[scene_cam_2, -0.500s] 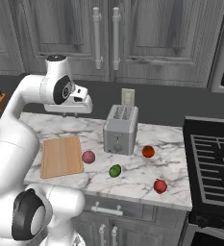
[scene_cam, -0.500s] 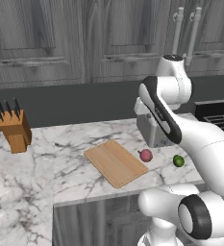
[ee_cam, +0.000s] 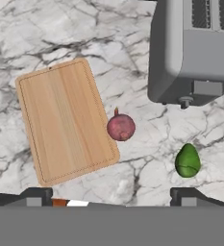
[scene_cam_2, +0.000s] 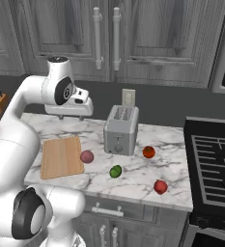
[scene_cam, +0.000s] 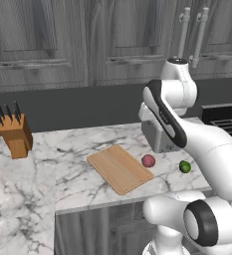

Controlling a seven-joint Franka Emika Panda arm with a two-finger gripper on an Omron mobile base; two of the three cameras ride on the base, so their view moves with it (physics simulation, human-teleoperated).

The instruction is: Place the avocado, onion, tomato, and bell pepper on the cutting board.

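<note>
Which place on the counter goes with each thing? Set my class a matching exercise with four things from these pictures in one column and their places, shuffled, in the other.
Things:
1. onion
2. avocado
3. knife block
4. toaster

Places:
A. far end of the counter, beyond the board, away from the stove
B. on the marble, just off the cutting board edge
C. at the back, near the wall
D. on the marble in front of the toaster, past the onion

Pairs: 1-B, 2-D, 3-A, 4-C
</note>
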